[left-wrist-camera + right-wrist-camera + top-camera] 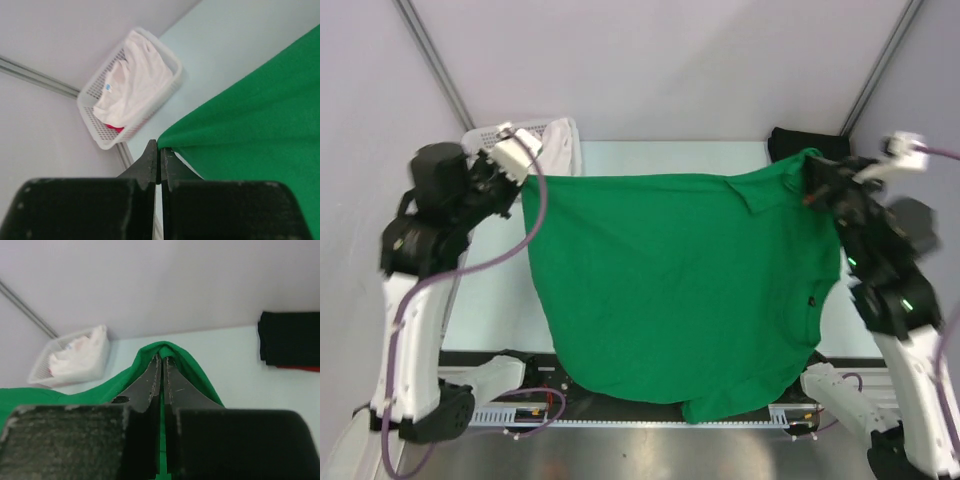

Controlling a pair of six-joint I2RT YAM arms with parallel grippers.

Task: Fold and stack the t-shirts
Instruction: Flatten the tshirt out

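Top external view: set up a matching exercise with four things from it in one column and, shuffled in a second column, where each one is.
1. bright green cotton t-shirt
2. white plastic mesh basket
3. folded black t-shirt
4. white t-shirt

A. far right corner of the table
B. inside the basket
C. far left corner of the table
D. stretched between the left hand and the right hand

Pairs: 1-D, 2-C, 3-A, 4-B
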